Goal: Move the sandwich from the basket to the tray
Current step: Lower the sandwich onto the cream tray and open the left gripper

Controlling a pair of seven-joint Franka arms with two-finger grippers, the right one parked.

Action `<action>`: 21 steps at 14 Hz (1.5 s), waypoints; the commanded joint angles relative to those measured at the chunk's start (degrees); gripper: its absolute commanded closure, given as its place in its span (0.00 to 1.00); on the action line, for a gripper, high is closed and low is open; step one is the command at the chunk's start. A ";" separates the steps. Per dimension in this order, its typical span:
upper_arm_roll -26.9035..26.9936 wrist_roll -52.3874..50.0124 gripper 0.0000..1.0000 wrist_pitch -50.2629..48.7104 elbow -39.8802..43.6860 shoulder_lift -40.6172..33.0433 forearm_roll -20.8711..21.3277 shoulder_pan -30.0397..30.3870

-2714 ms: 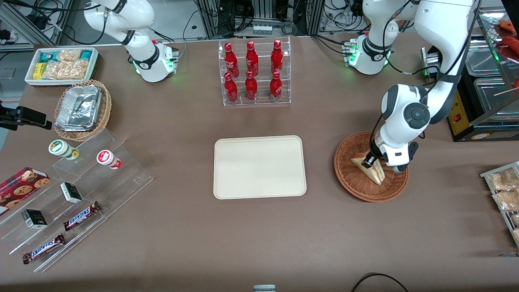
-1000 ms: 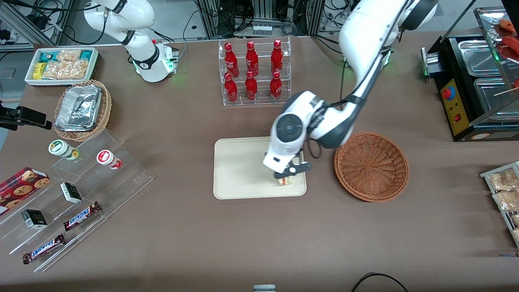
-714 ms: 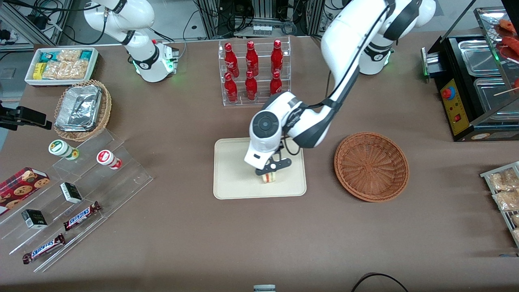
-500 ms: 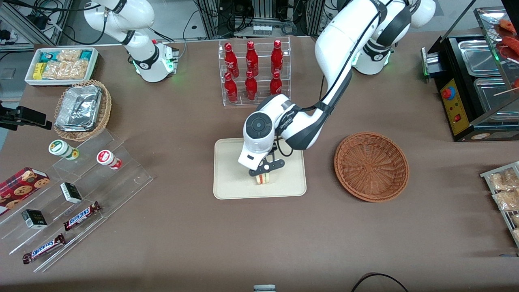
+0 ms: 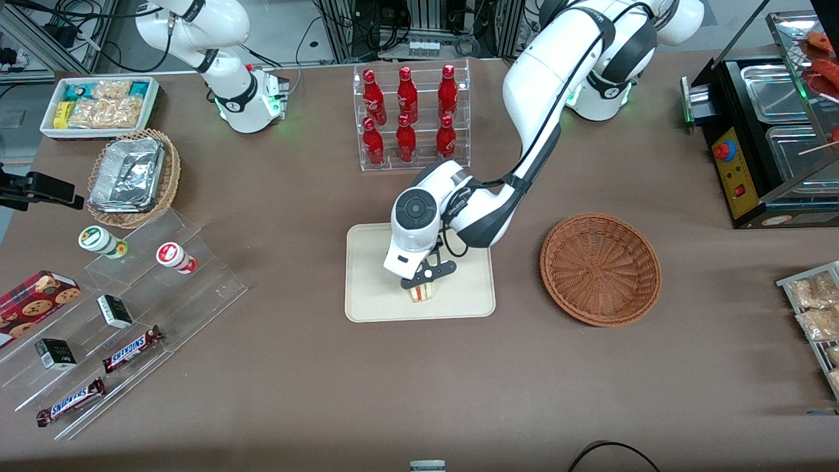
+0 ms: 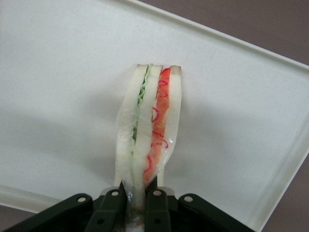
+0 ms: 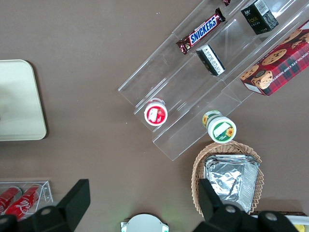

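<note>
My left gripper [image 5: 425,283] is shut on the sandwich [image 5: 423,291] and holds it over the cream tray [image 5: 373,275], near the tray's middle. In the left wrist view the sandwich [image 6: 149,130] hangs edge-on between the black fingers [image 6: 112,205], with green and red filling between white bread, just above the tray [image 6: 58,87]. I cannot tell whether it touches the tray. The reddish-brown basket [image 5: 600,269] stands empty beside the tray, toward the working arm's end of the table.
A clear rack of red bottles [image 5: 409,118] stands farther from the front camera than the tray. Toward the parked arm's end are a tan basket with foil containers [image 5: 133,178], a white snack bin [image 5: 98,105] and a clear stepped stand with snack bars [image 5: 124,314].
The gripper carried the sandwich out of the basket and across to the tray, then moved along it toward the parked arm's end and slightly lower. The basket is now empty.
</note>
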 commanded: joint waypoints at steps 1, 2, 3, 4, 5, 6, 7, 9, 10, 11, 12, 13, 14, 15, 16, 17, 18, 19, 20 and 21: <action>0.63 -1.79 0.00 0.03 1.56 0.52 -0.11 -0.86; 0.63 -1.70 0.00 -0.15 1.65 0.17 -0.20 -0.78; 0.63 -1.61 0.00 -0.59 1.73 -0.36 -0.11 -0.77; 0.63 -1.35 0.00 -1.11 1.82 -1.23 0.24 -0.69; 0.63 -1.00 0.00 -2.07 1.91 -2.20 0.24 -0.60; 0.63 -1.00 0.00 -3.04 2.09 -2.99 0.33 -0.51; 0.72 -0.82 0.00 -3.92 2.09 -4.30 0.33 -0.42; 0.98 -0.04 0.00 -6.38 2.18 -6.24 0.50 0.10; 1.33 2.06 0.00 -7.70 2.18 -7.64 0.50 0.80; 1.25 4.60 0.00 -9.62 2.18 -8.61 0.33 1.94; 1.24 7.33 0.00 -12.08 2.09 -9.58 0.42 3.26; 1.24 9.01 0.00 -13.76 1.39 -10.98 0.68 4.31; 1.51 9.20 0.00 -13.60 0.43 -11.78 0.85 5.80; 1.86 9.98 0.00 -13.51 0.59 -12.05 1.12 7.99; 1.77 11.82 0.00 -13.68 0.51 -12.75 2.86 10.02; 1.68 14.01 0.00 -13.95 -0.36 -14.32 3.57 11.60; 1.68 16.90 0.00 -13.95 -2.81 -16.08 3.67 13.53; 1.68 19.72 0.00 -14.04 -4.75 -18.01 3.67 15.38; 1.68 23.14 0.00 -14.12 -7.03 -19.94 3.41 17.14; 1.60 26.22 0.00 -14.13 -9.32 -22.05 3.32 18.90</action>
